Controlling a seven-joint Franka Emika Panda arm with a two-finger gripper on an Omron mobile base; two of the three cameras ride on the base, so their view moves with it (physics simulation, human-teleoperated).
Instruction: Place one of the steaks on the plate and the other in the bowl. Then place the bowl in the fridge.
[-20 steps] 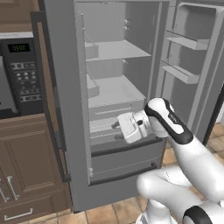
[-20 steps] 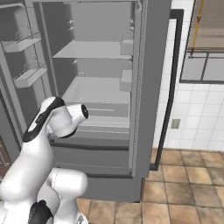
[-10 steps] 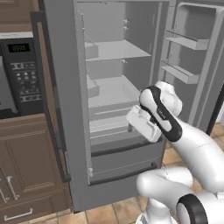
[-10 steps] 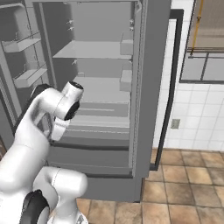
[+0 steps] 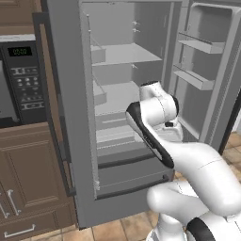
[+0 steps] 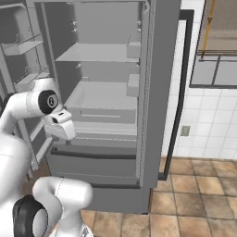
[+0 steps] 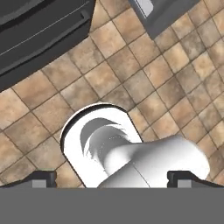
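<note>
The fridge (image 5: 70, 117) stands with both upper doors swung wide, its grey shelves (image 5: 124, 54) bare as far as I can see; no bowl, plate or steak can be made out inside it from here. The arm has pulled back from the shelf it was reaching toward a second ago: its white hand (image 6: 60, 126) has drawn back from the compartment and now hangs in front of the lower drawer (image 6: 92, 162), turned downward. Half a second ago the hand was already below the shelves. The pincer (image 7: 111, 178) points at the brown tiled floor (image 7: 144, 83), its two dark tips (image 7: 41, 178) set far apart at the edges of the view, wide and holding nothing. The microwave (image 5: 21, 80) sits at the left
</note>
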